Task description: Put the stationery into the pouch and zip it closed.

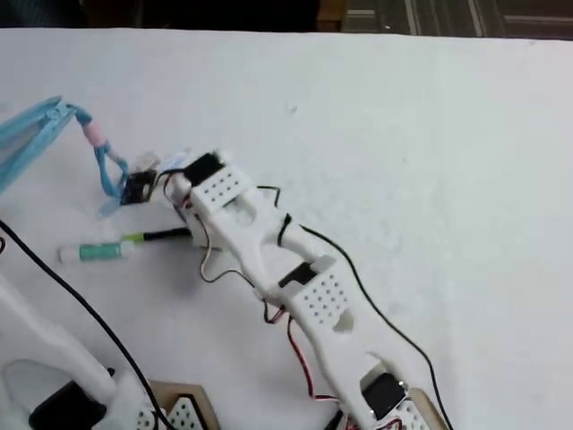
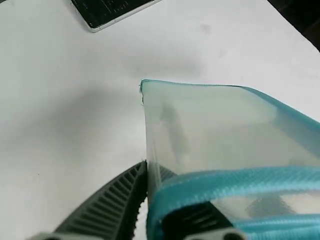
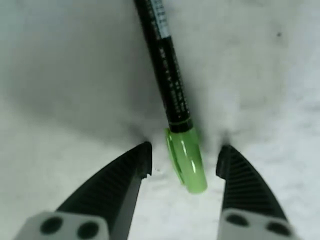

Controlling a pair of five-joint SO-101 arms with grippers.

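At the far left the blue-edged translucent pouch [image 2: 210, 130] is being held by the left gripper [image 2: 152, 172]. Its fingers [image 2: 112, 207] are clenching on the pouch's side near the zip edge, one finger in front and the other showing through the fabric. In the high view, a blue zip strap [image 1: 109, 170] with a pink bead [image 1: 94, 134] is trailing rightward from the pouch across the white worktop [image 1: 430, 134].

Just right of the strap, a teal-and-white stick [image 1: 92, 253] is lying flat. The black pen [image 1: 166, 236] is lying end to end with it, its barrel running under the right arm [image 1: 269, 260].

In the right wrist view the right gripper [image 3: 185, 150] is standing released, its fingers [image 3: 122, 175] spread to either side of the pen's green cap [image 3: 187, 160] and apart from it. Their tips are resting at the worktop.

Print is running along the pen's barrel, too blurred to read. A dark flat slab with a pale rim [image 2: 110, 10] is lying on the worktop beyond the pouch, its markings too small to make out.

The worktop is showing a pale, slightly textured covering. A dark strip of room [image 1: 224, 13] is lying past its far edge.
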